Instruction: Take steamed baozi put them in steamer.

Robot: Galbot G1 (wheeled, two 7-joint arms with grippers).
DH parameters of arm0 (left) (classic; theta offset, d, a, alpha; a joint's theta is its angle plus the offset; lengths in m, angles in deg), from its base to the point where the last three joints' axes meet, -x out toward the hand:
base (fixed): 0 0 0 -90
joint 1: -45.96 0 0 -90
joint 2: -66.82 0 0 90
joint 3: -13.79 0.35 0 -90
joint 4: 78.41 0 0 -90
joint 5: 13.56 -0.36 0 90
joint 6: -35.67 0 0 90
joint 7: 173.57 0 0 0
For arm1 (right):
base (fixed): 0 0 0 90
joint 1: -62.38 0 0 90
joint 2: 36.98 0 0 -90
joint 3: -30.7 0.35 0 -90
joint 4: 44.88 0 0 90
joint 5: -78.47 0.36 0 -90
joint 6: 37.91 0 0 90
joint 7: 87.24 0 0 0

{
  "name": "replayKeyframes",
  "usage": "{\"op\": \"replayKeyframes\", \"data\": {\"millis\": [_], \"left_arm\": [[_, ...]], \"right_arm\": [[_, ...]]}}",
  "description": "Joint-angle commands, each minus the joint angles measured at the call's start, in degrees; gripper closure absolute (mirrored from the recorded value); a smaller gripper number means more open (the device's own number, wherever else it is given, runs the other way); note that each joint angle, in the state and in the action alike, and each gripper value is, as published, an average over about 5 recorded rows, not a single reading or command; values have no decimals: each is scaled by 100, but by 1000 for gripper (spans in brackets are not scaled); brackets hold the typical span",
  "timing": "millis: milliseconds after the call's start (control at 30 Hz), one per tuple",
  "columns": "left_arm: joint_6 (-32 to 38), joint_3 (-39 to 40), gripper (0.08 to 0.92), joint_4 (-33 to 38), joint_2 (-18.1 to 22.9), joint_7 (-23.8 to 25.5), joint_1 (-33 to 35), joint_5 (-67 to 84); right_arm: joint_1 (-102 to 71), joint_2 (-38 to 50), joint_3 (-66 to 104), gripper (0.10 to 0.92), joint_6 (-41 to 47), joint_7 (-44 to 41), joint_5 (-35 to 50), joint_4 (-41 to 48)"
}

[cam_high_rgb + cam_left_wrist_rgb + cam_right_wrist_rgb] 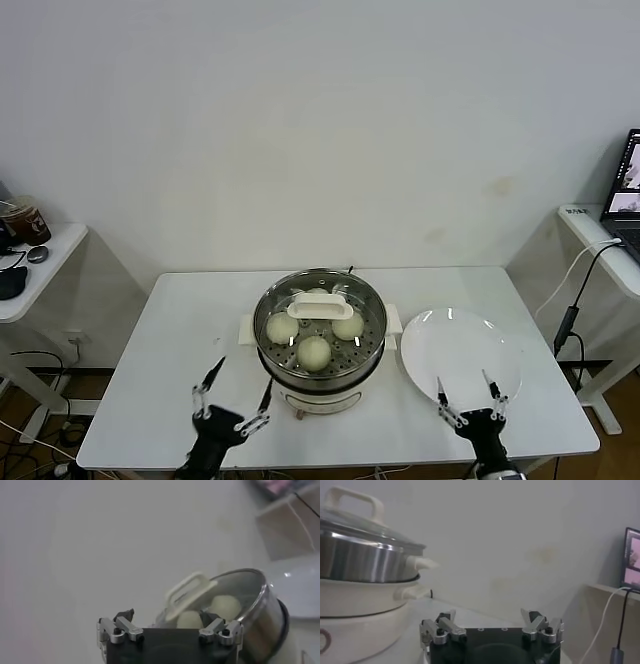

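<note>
The steamer point(320, 372) stands mid-table, a shiny steel pot on a white base. A glass lid with a white handle point(320, 303) covers it. Under the glass I see three cream-white baozi point(314, 352) on the perforated tray, and a fourth is half hidden behind the handle. My left gripper point(234, 391) is open and empty at the front edge, left of the pot. My right gripper point(466, 394) is open and empty at the front edge, by the empty white plate point(460, 352). The pot also shows in the left wrist view point(260, 620) and the right wrist view point(365, 555).
A side table with a cup point(25, 222) stands at far left. A shelf with a laptop point(625, 190) and a hanging cable point(570, 310) stands at far right. Bare white tabletop point(190, 330) lies left of the pot.
</note>
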Motion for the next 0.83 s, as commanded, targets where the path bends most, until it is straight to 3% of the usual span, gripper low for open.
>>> {"op": "replayKeyframes", "data": {"millis": [33, 267, 833], "left_arm": [[1649, -716, 177, -909, 399, -115, 1053, 2012], [1905, -831, 177, -1379, 545, -112, 953, 1927], [1841, -962, 177, -1540, 641, -80, 908, 1673]], "right_arm": [[-621, 432, -622, 203, 406, 56, 701, -206], [-795, 536, -657, 203, 491, 117, 686, -326], [-905, 558, -680, 203, 456, 76, 646, -349]]}}
